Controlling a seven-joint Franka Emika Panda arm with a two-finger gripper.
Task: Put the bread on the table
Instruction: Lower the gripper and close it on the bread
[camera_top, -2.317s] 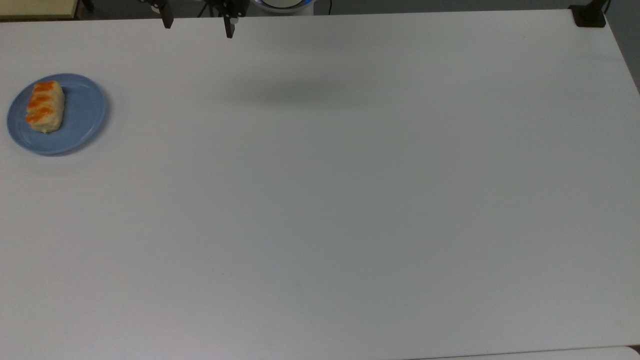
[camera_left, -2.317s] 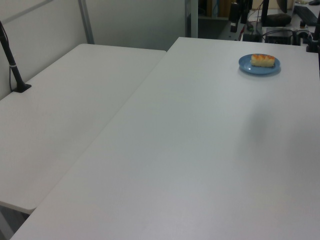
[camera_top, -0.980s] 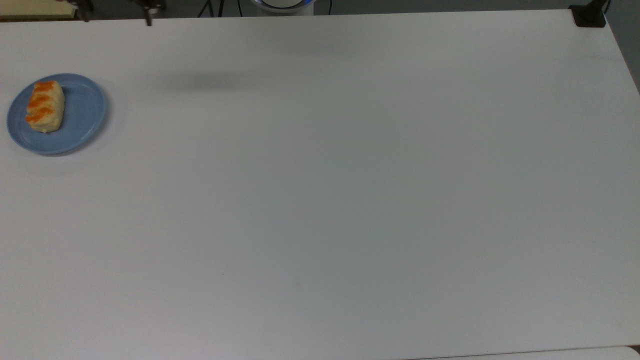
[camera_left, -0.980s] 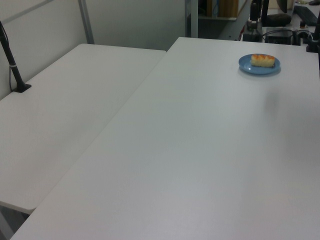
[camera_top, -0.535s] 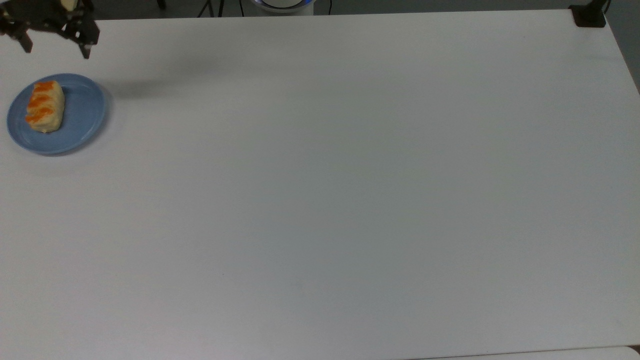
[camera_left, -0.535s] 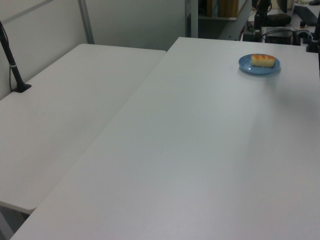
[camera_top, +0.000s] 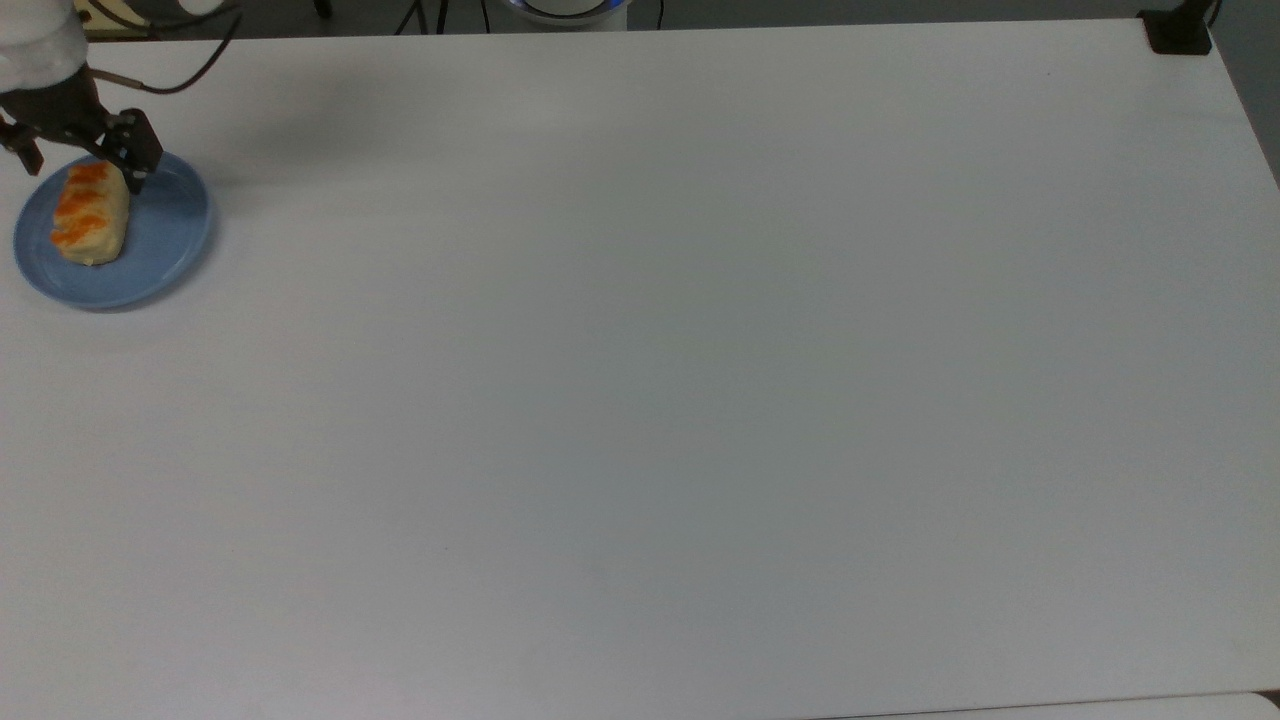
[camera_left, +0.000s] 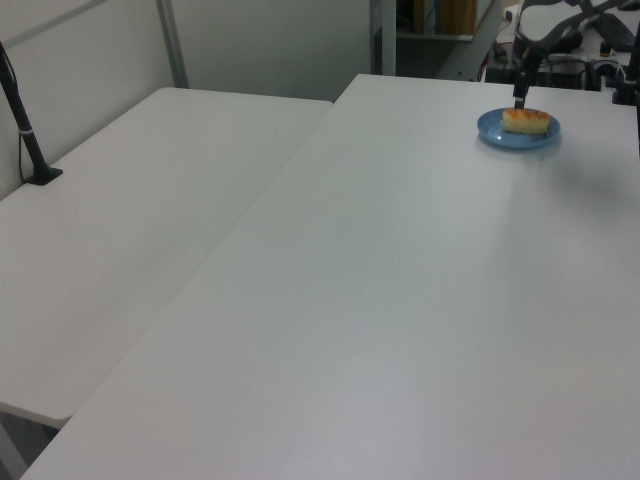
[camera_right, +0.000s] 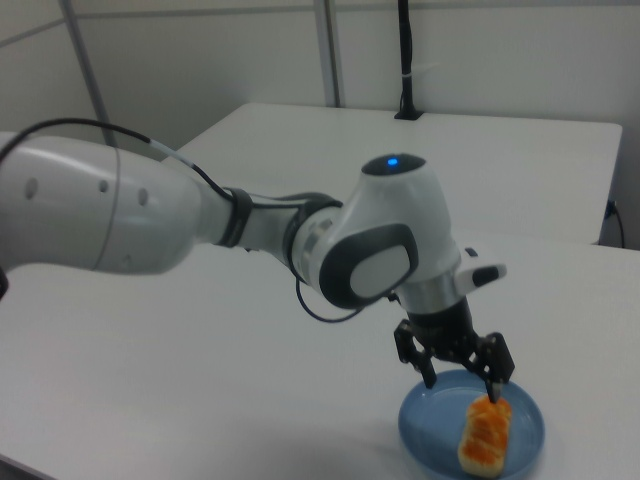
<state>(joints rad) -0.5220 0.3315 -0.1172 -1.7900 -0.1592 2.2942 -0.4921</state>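
Bread (camera_top: 90, 213) is lying on the blue plate (camera_top: 160, 250), which is sitting near the top view's left edge of the white table (camera_top: 640, 400). I am hovering my gripper (camera_right: 462, 382) over the plate's far rim, pointing down, fingers spread wide and gripping nothing (one fingertip (camera_right: 494, 393) is hanging just above the roll's striped end in the right view). In the top view my gripper (camera_top: 80, 160) is straddling that same end of the roll. In the left view my gripper (camera_left: 519, 93) is showing as a dark finger just above the bread (camera_left: 526, 121). A second white table (camera_left: 130, 230) is standing alongside.
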